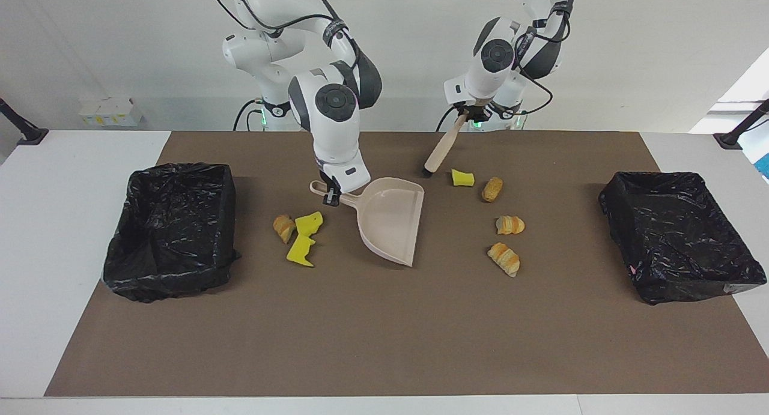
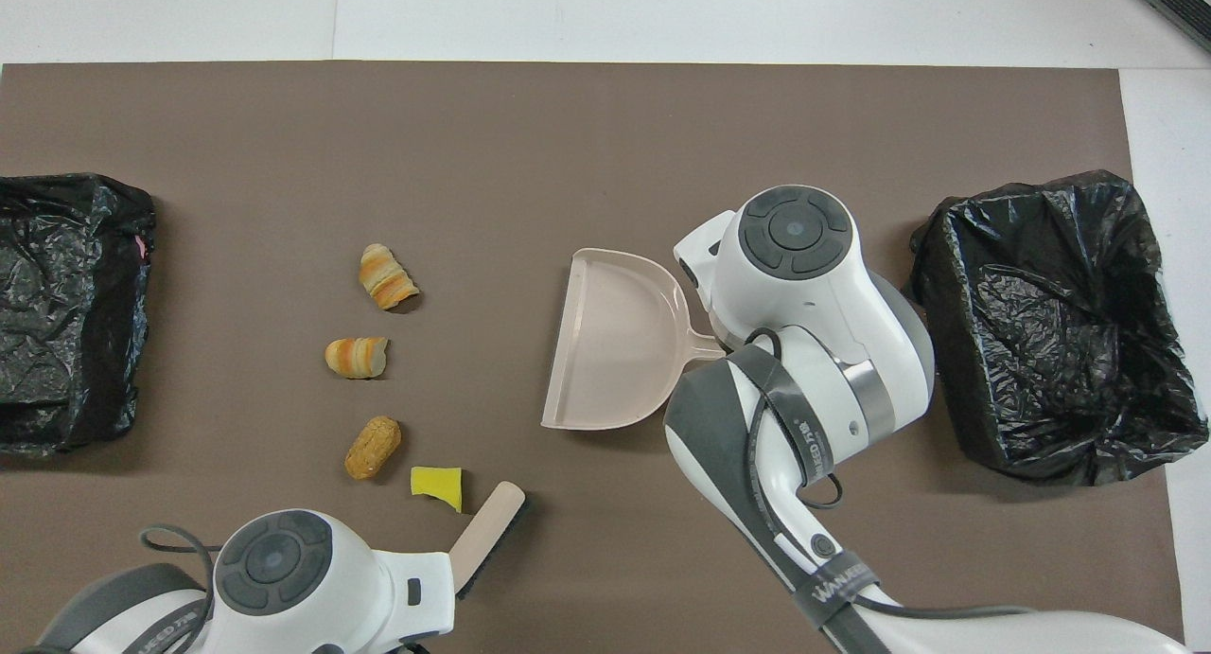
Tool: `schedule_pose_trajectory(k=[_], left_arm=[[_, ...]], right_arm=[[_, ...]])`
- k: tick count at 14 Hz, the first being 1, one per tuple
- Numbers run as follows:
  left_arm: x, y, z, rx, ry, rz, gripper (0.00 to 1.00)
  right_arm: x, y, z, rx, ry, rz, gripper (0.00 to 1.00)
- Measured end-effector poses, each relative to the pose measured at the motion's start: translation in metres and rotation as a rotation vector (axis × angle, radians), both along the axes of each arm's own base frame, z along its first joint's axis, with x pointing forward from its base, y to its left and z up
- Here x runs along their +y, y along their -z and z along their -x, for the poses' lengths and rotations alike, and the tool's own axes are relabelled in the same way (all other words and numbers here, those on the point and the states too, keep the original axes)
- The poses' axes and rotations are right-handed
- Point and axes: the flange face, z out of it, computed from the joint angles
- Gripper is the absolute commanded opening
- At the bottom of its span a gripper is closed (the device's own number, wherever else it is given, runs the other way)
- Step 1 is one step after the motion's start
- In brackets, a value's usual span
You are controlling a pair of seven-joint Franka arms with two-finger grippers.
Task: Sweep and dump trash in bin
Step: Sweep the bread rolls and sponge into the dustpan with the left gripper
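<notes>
Trash point(image 1: 503, 224) judged light, soft, roll-prone, swept not gripped; left claw point(image 1: 467, 112) clamps brush point(image 1: 438, 153) handle, right claw point(image 1: 329, 194) clamps dustpan point(image 1: 390, 223) handle.

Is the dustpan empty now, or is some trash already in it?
Empty. The dustpan shows only its bare beige inside in both views. All the trash, such as the roll and the jagged sponge, lies on the mat.

We saw a white table point(image 1: 72, 175) under a brown mat point(image 1: 384, 343), a plain white wall point(image 1: 120, 42), and daylight at one corner.
</notes>
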Motion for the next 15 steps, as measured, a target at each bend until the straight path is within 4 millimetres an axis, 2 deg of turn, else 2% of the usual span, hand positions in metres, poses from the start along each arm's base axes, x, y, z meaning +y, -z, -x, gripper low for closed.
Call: schedule_pose_trajectory(k=[5,9,12,15], left_arm=[[0.071,0.005,-0.054,-0.091,-0.018,0.084,0.00],[0.109,0.010,-0.100,-0.194,-0.013,0.141,0.00],[0.118,-0.004,-0.144,-0.229,-0.023,0.149,0.00],[0.113,-0.025,-0.162,-0.196,-0.036,0.141,0.00]], right_arm=[[0.006,0.002,-0.004,-0.055,-0.181,-0.009,0.00],[0.006,0.022,-0.003,-0.092,-0.223,-0.032,0.00],[0.004,0.027,-0.002,-0.091,-0.238,-0.033,0.00],[0.004,0.027,-0.002,-0.090,-0.239,-0.033,0.00]])
